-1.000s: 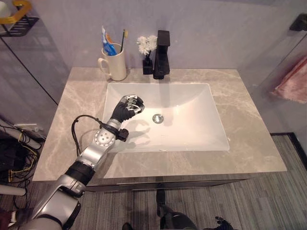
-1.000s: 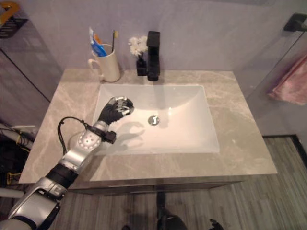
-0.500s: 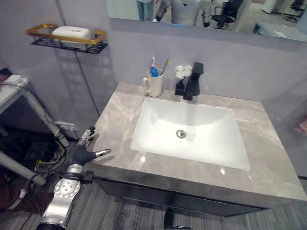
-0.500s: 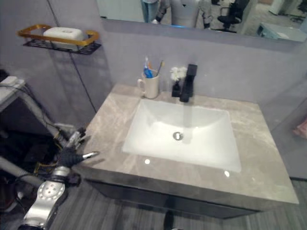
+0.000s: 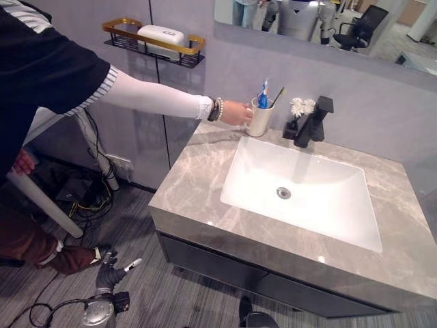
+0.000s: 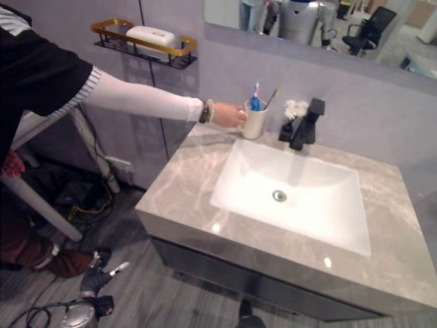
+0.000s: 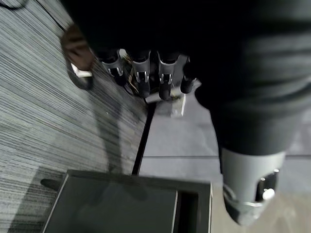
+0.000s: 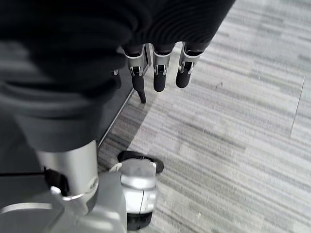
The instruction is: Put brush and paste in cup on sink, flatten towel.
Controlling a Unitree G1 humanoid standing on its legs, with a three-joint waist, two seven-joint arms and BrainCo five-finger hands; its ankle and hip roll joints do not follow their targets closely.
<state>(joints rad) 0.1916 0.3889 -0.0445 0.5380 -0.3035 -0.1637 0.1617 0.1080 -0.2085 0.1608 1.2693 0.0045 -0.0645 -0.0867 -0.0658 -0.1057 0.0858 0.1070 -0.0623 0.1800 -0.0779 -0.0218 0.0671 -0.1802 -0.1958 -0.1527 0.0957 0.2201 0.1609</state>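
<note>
At the back left of the counter (image 5: 205,198), the cup (image 5: 259,117) stands just beside the sink (image 5: 304,191) with the brush (image 5: 277,98) and paste (image 5: 262,92) already upright in it, and a person's hand (image 5: 237,113) is on the cup. Your left robot hand (image 5: 109,270) hangs low by the floor, well apart from the counter, fingers relaxed and empty; the right robot hand (image 8: 158,68) also hangs over the floor with straight fingers, holding nothing. Risks as I judge them: the person's arm (image 5: 153,98) crosses the counter's left side, so if you raise the left arm now you could hit it. If the person shifts or lifts the cup, any planned reach to it will miss, or tip it into the sink. I can't make out a towel in these views, so you'd need to look for it before flattening. The faucet (image 5: 313,121) and the small vase (image 5: 295,117) stand near the cup and are easy to clip. No readable print anywhere; the white box (image 5: 161,33) on the wall shelf (image 5: 147,42) shows no legible mark.
</note>
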